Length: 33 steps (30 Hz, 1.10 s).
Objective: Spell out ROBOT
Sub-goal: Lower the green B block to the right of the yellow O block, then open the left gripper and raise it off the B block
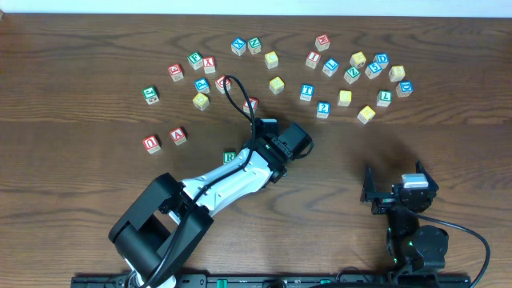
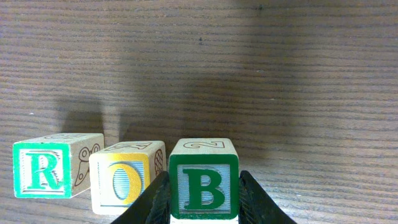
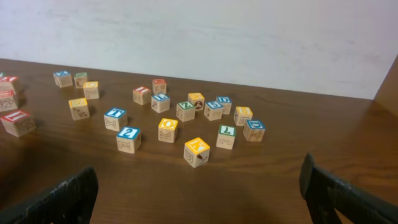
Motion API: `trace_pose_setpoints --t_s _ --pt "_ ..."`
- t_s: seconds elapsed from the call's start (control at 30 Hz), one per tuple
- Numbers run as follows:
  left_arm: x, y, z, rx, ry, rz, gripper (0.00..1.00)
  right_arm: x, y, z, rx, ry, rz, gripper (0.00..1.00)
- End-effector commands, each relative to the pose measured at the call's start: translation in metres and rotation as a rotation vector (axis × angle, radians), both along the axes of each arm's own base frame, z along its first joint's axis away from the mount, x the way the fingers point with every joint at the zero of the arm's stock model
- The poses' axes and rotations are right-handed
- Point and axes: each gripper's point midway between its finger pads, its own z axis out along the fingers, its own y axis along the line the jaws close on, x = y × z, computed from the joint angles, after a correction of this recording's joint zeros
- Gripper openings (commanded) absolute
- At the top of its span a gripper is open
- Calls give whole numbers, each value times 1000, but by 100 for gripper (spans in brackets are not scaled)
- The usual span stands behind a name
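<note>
- My left pincer (image 2: 203, 202) is closed partway on the B cube (image 2: 203, 186). One dark finger presses each side of it, and its green letter faces the wrist camera.
- The B cube is at the right end of a short row on the desk (image 2: 261, 74).
- The O cube (image 2: 123, 184), with its yellow letter, is just left of the B cube. The R cube (image 2: 41, 169), with its green letter, is left of that.
- The three cubes stand upright and close together. I cannot tell whether they touch, or whether the B cube rests on the wood.
- From above, only the R cube of that row shows, because my left arm covers the other two.
- My right pincer (image 3: 199, 202) is spread wide and holds nothing. It is raised over bare wood at the near right of the desk.
- The T cube (image 3: 115, 118), with its blue top, is well apart from the row, among the scattered cubes (image 1: 240, 46) toward the far edge.
- The T cube sits just behind the 2 cube (image 3: 128, 139).
- A yellow-topped cube (image 3: 168, 129) that seems to read O stands just right of the 2 cube.
</note>
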Motion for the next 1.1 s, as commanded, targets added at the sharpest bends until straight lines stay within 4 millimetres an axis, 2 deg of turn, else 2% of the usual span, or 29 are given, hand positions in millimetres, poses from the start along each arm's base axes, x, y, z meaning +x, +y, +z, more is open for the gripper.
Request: trace_pose_setpoints --t_s 0.0,0.03,0.13,0.27,0.33,0.73,1.07 --pt "1 7 5 13 -21 10 17 0 -1 -2 12 6 -2 99" --pt "1 8 5 13 -20 10 17 0 -1 -2 12 6 -3 99" --pt "1 8 5 14 -19 10 26 0 -1 -2 12 6 -2 99" --pt "1 8 5 14 -19 10 28 0 -1 -2 12 6 -3 99" --pt "1 8 5 14 -19 10 33 0 -1 -2 12 6 -3 99" --pt "1 8 5 14 -19 10 39 0 -1 -2 12 6 -2 99" --pt "1 8 5 14 -20 10 39 0 -1 -2 12 6 -3 99"
